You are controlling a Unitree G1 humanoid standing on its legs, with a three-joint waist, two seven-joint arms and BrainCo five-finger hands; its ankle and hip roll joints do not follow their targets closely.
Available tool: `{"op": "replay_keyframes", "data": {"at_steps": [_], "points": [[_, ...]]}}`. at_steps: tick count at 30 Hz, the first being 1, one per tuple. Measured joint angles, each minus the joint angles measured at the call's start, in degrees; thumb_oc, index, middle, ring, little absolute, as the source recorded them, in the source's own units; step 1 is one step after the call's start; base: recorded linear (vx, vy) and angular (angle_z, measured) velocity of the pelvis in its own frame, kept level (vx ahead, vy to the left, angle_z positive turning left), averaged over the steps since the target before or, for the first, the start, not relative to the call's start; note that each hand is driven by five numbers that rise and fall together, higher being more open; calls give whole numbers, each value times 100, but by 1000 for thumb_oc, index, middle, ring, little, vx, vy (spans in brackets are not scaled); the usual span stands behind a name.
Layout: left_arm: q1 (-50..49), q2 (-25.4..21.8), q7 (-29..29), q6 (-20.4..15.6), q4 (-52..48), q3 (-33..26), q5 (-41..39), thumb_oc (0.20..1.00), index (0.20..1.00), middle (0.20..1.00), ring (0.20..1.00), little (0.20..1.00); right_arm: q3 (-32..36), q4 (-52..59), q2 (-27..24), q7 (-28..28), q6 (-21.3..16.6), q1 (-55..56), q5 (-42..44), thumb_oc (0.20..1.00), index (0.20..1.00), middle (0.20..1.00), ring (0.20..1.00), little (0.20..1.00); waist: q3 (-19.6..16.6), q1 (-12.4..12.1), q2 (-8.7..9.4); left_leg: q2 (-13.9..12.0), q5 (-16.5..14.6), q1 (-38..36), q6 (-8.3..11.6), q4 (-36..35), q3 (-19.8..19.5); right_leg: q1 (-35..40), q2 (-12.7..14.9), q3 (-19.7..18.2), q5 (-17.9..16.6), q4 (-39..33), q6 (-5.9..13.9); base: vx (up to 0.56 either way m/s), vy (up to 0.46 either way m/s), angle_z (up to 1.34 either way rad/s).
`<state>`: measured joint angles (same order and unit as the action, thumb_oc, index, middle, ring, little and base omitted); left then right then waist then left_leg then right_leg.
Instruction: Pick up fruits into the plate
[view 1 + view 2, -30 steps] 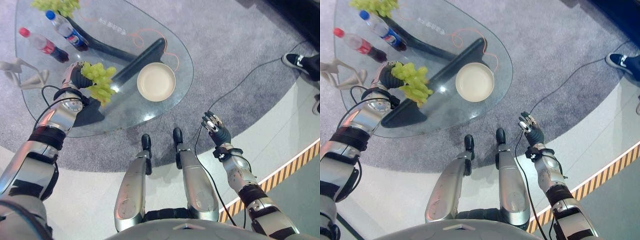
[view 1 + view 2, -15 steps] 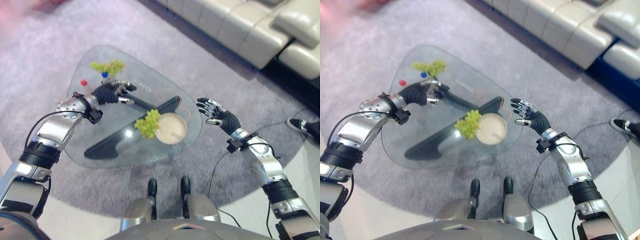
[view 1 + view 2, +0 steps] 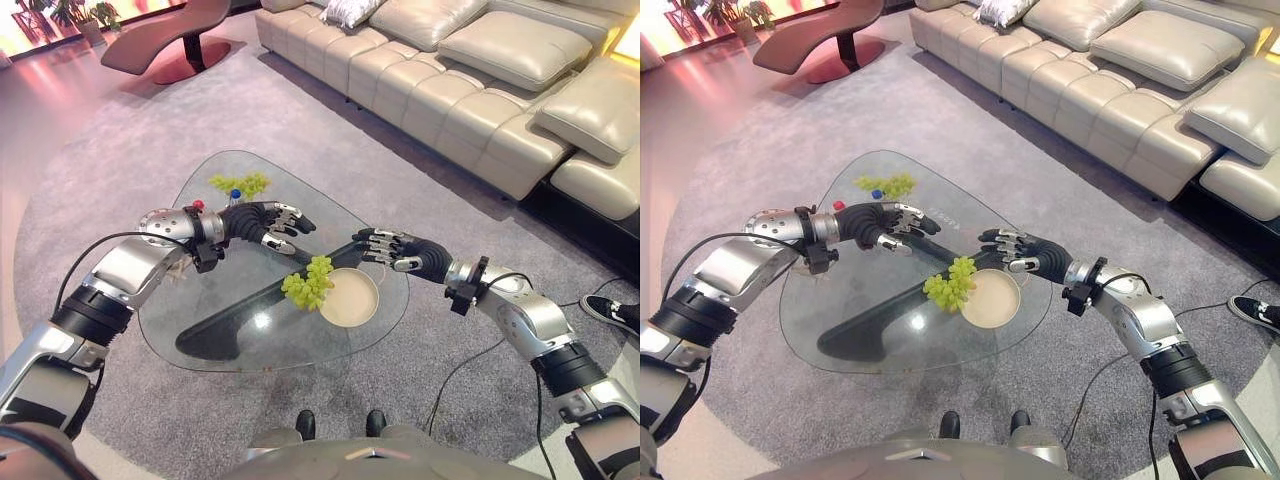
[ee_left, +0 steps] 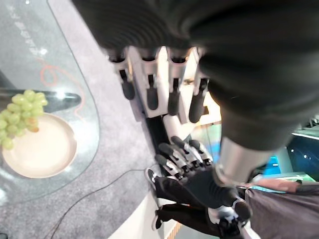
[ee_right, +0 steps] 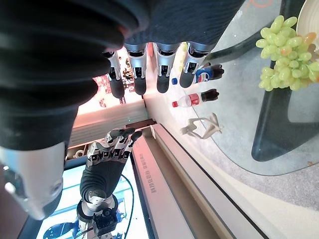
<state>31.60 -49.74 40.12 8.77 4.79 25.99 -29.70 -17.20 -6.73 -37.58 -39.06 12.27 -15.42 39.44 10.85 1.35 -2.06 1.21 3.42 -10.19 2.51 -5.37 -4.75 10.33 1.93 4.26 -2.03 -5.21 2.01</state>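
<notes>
On plate (image 3: 352, 304) rim: elongated grapes (image 3: 309, 283).

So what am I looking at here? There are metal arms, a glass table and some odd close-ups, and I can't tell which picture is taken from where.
This is a humanoid robot seen through its own cameras. The two wide pictures come from the two eyes in its head, looking down. The two close-ups come from a camera on each wrist, looking along that hand's fingers.

Its left hand and right hand both hover over the glass table with fingers spread, holding nothing.

On the table lies a cream plate, with a bunch of green grapes resting at its edge, partly over the rim. A second bunch of grapes lies at the far end, beside two bottles and a small white figurine. Beyond the table stands a beige sofa on a grey carpet.
</notes>
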Motion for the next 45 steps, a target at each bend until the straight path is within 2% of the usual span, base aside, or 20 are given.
{"op": "replay_keyframes", "data": {"at_steps": [1,6,11,15,16,18,21,23,26,27,30,34,40,45], "points": [[-80,0,-44,1,1,-41,18,1000,1000,1000,1000,1000,0,0,7,1,23,96,-2,1000,1000,1000,1000,1000,-43,0,0,-2,-2,2,-3,0,6,-1,0,-3,-1,0,-1,51,1,-1],[-833,74,-352,8,85,-303,297,1000,1000,1000,1000,1000,113,-229,221,49,31,810,-19,1000,1000,1000,1000,1000,-285,8,-10,-4,-10,-15,-58,0,38,5,2,-13,0,-1,-3,91,22,-3],[-1335,288,-876,-34,721,-495,1008,1000,1000,1000,1000,1000,145,-945,553,382,1,1199,-250,1000,1000,1000,1000,1000,-280,37,-14,4,-6,-9,-61,3,50,-12,16,-11,-1,-2,-1,41,50,-1],[-1455,427,-1450,-152,1147,-565,1513,1000,1000,1000,1000,1000,140,-1394,714,720,-180,1353,-263,1000,1000,1000,1000,1000,-214,36,-65,7,37,221,-37,22,61,-285,21,-20,-17,20,9,-113,85,-2],[-1446,431,-1659,-220,1238,-563,1626,1000,1000,1000,1000,1000,147,-1474,714,838,-272,1340,-262,1000,1000,1000,1000,1000,-163,46,-99,10,96,360,-65,29,63,-413,29,-18,-63,26,22,-255,121,-4],[-1166,571,-2257,-413,1687,-530,1768,1000,1000,1000,1000,1000,168,-1793,672,1130,-629,1133,-249,1000,1000,1000,1000,1000,217,76,-181,49,171,788,-54,226,84,-839,60,-23,-165,149,31,-237,107,-4],[-842,693,-2953,-553,2031,-491,2101,1000,1000,1000,1000,1000,256,-2004,716,1414,-937,912,-233,1000,1000,1000,1000,1000,684,136,-238,69,225,1249,-36,411,121,-1293,83,-49,-258,262,39,-173,87,-4],[-281,673,-3575,-643,2460,-120,2503,1000,1000,1000,1000,1000,285,-2167,714,1592,-1151,623,-183,1000,1000,1000,1000,1000,1305,204,-271,79,230,1627,30,586,150,-1700,91,-82,-285,497,49,-206,112,-8],[296,699,-4284,-629,2842,136,2928,1000,1000,1000,1000,1000,267,-2309,739,1722,-1338,466,1,1000,1000,1000,1000,1000,1953,239,-213,83,254,1981,60,748,277,-2230,57,-215,-278,899,53,-171,104,-21],[495,711,-4520,-611,3064,173,3055,1000,1000,1000,1000,1000,248,-2336,767,1736,-1461,390,58,1000,1000,1000,1000,1000,1996,268,-183,93,241,2322,62,927,333,-2628,79,-264,-224,1179,55,-127,92,-23],[1002,787,-4799,-375,3626,187,3272,1000,1000,1000,1000,1000,172,-2481,795,1751,-1527,162,218,1000,1000,1000,1000,1000,2174,335,-96,117,244,2813,49,1094,435,-3250,79,-391,-200,1551,56,-53,72,-18],[1521,936,-5168,-128,4141,318,3430,1000,1000,1000,1000,1000,55,-2486,804,1765,-1659,118,264,1000,1000,1000,1000,1000,2196,457,8,189,185,3412,-31,1356,638,-4080,71,-667,-41,2094,91,-53,82,-23],[2182,1014,-5625,59,4764,351,3441,1000,1000,1000,1000,1000,-31,-2502,875,1809,-1798,104,392,1000,1000,1000,1000,1000,2190,737,41,163,49,4207,-115,1815,763,-4840,-6,-884,-41,2309,98,-33,31,-16],[2832,1071,-6052,234,5349,352,3410,1000,1000,1000,1000,1000,-223,-2658,966,1846,-1963,99,445,1000,1000,1000,1000,1000,2191,868,90,74,-86,4753,-134,2151,909,-5289,-104,-1045,-109,2332,106,-7,5,-17]]}}
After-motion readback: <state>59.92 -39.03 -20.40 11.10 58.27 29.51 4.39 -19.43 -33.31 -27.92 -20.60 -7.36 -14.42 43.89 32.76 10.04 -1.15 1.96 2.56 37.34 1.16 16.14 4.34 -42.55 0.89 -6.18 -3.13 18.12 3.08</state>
